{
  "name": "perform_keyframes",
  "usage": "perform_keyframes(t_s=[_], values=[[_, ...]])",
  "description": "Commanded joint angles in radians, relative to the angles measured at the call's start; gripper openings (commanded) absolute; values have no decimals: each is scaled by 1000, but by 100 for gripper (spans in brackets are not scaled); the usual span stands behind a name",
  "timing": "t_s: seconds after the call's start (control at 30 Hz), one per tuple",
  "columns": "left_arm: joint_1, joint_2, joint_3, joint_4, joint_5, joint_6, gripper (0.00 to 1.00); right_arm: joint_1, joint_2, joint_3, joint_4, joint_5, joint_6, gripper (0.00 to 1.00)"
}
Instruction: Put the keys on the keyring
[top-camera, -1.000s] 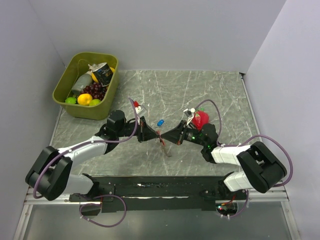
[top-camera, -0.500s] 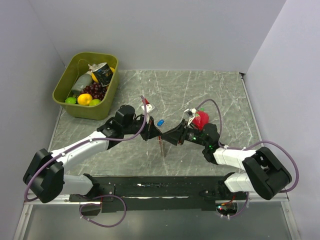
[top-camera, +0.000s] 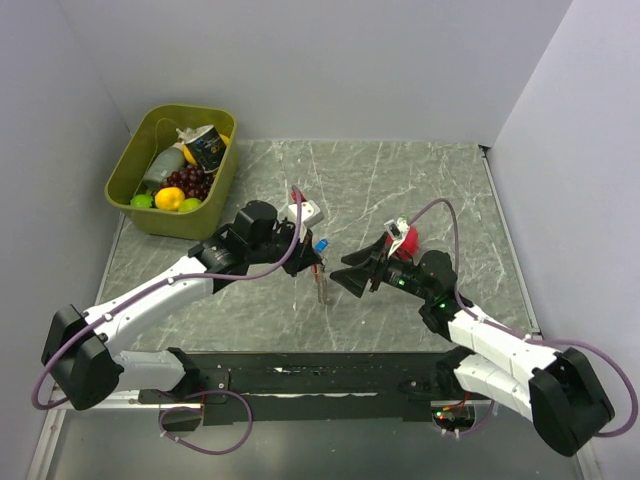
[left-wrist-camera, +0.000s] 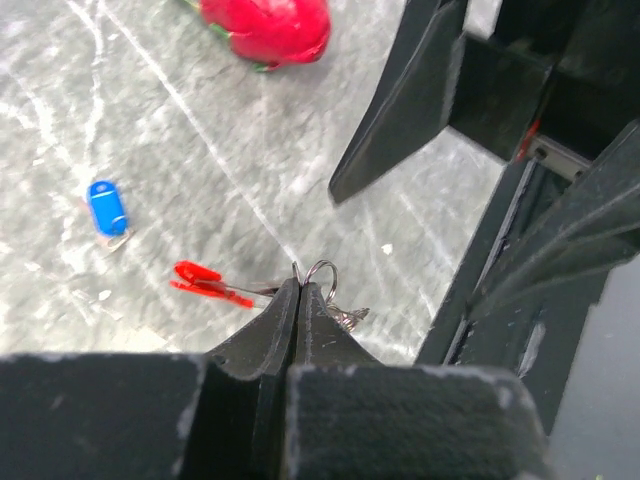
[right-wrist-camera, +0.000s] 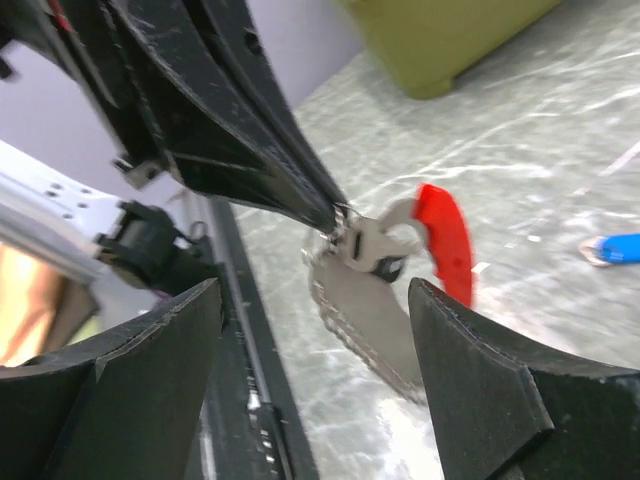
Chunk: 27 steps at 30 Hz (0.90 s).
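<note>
Grey marbled table (top-camera: 400, 190) fills the top view. The left arm (top-camera: 190, 280) reaches toward the middle. The left jaws are pressed together on the keyring (top-camera: 322, 285), which hangs below them as a thin dark-red streak. Its chain and rings are too small to make out here. The blue key (top-camera: 321, 245) lies on the table just beyond the left jaws, apart from the keyring. The right arm (top-camera: 480, 335) points in from the other side. The right jaws stand wide, just beside the keyring without touching it. A red fruit (top-camera: 405, 240) is partly hidden behind the right wrist. A green bin (top-camera: 170, 175) sits at the far left.

In the left wrist view, the left jaws are closed on a small silver ring of the keyring (left-wrist-camera: 318, 275). Its red clip sticks out to the left, blurred. The key (left-wrist-camera: 106, 210) lies flat, well apart. The fruit (left-wrist-camera: 270, 25) is cut off by the top edge. One black jaw of the right arm crosses the upper right.

In the right wrist view, the right jaws are spread wide and hold nothing. The keyring (right-wrist-camera: 445, 240) dangles from the tip of the left jaws. A pale toothed shape under it is too blurred to name. The key (right-wrist-camera: 615, 248) is cut by the right edge, and the bin (right-wrist-camera: 450, 40) by the top.
</note>
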Motion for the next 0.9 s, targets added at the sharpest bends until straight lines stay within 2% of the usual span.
perform_keyframes(t_s=[0.0,0.17,0.4,0.63,0.87], values=[[-39,-11,102,-109,-99,66,1,-11,-61,76,-201,63,-162,80],[-80,27,194,-236,-185,141,1,-13,-18,134,-269,-10,-247,71],[-141,67,272,-322,-270,192,1,-11,42,179,-240,-121,-262,66],[-194,98,297,-353,-329,218,1,-11,61,191,-205,-162,-241,59],[-223,84,291,-332,-343,218,1,-11,84,193,-179,-141,-210,53]])
